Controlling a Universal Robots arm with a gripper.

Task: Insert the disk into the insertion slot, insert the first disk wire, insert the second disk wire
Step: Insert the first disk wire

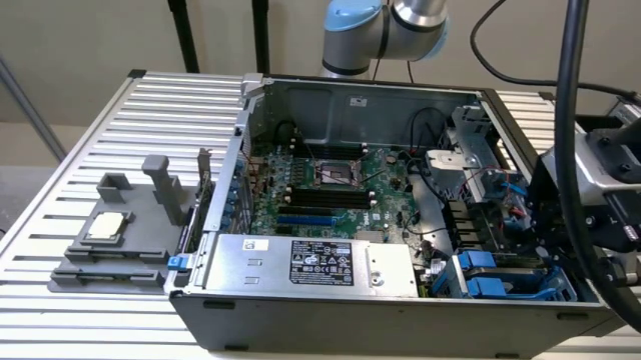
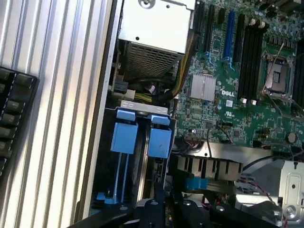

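Blue-latched insertion slot (image 1: 493,276) at five o'clock inside open computer case (image 1: 380,326), hand (image 2: 160,203) near it, grip cannot be told

We see an open grey computer case (image 1: 401,321) on a ribbed metal table (image 1: 150,112). Inside lie a green board (image 1: 346,184) and a silver box (image 1: 251,262) with a black label. Beside the case, a grey holder (image 1: 100,259) carries a small square chip (image 1: 107,226).
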